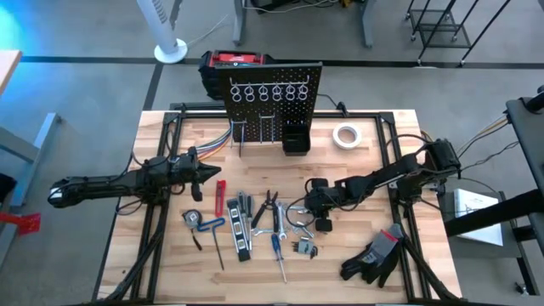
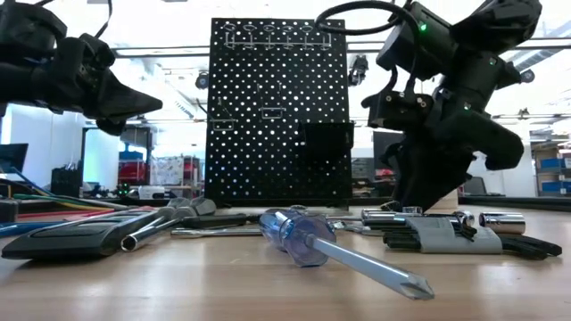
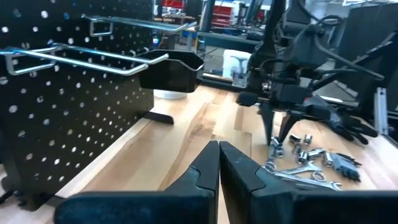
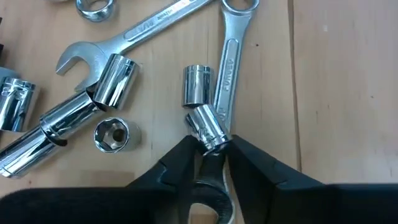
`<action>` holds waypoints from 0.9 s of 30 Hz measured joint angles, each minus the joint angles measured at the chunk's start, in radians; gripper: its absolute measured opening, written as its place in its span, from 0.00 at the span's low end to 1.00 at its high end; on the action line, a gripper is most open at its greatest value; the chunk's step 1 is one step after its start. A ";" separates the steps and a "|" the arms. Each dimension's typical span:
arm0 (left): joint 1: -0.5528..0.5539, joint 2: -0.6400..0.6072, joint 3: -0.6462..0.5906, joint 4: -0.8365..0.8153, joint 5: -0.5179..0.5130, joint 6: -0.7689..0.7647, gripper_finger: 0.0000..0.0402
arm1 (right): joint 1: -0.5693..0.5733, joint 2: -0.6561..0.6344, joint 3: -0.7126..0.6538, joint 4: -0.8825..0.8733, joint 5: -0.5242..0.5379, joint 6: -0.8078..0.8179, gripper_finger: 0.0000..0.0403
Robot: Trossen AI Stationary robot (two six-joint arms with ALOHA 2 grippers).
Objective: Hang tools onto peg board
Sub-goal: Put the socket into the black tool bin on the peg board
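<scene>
Presently the pick-up step is in hand: the right gripper (image 4: 211, 152), well in front of the peg board (image 1: 274, 85), has its fingers closing on a polished combination wrench (image 4: 225, 68) lying among chrome sockets (image 4: 198, 86) on the wooden worktop (image 1: 382, 195). Next, lifting toward the ring hooks (image 1: 263, 92). The left gripper (image 3: 218, 163) hovers nearer the board, fingers together.

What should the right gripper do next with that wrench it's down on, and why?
Probably finish closing, then lift straight up. The right gripper straddles the end of a silver wrench on the table, with a chrome socket wedged against its fingertips; a slow lift should shed it. The peg board hooks look free. The left gripper waits shut.
</scene>
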 joint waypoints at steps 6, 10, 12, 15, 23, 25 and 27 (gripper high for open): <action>0.000 0.018 0.000 0.001 0.000 0.001 0.00 | 0.000 -0.057 -0.005 -0.013 0.022 0.012 0.06; 0.000 0.029 0.000 0.017 -0.026 0.008 0.00 | 0.000 -0.093 -0.004 -0.030 0.043 -0.007 0.07; 0.000 0.030 0.000 0.016 -0.030 0.006 0.00 | -0.004 -0.110 -0.004 -0.014 0.045 -0.039 0.11; 0.000 0.030 0.000 0.016 -0.012 -0.042 0.00 | -0.017 -0.118 -0.003 0.004 0.045 -0.079 0.20; 0.000 0.038 0.000 0.025 0.004 -0.087 0.00 | -0.054 -0.117 -0.003 0.034 0.060 -0.065 0.41; 0.001 0.040 0.000 0.044 -0.002 -0.054 0.00 | -0.064 -0.128 0.002 0.044 0.084 -0.057 0.43; 0.001 0.041 0.000 0.069 -0.030 -0.013 0.00 | -0.074 -0.142 0.011 0.050 0.121 -0.021 0.43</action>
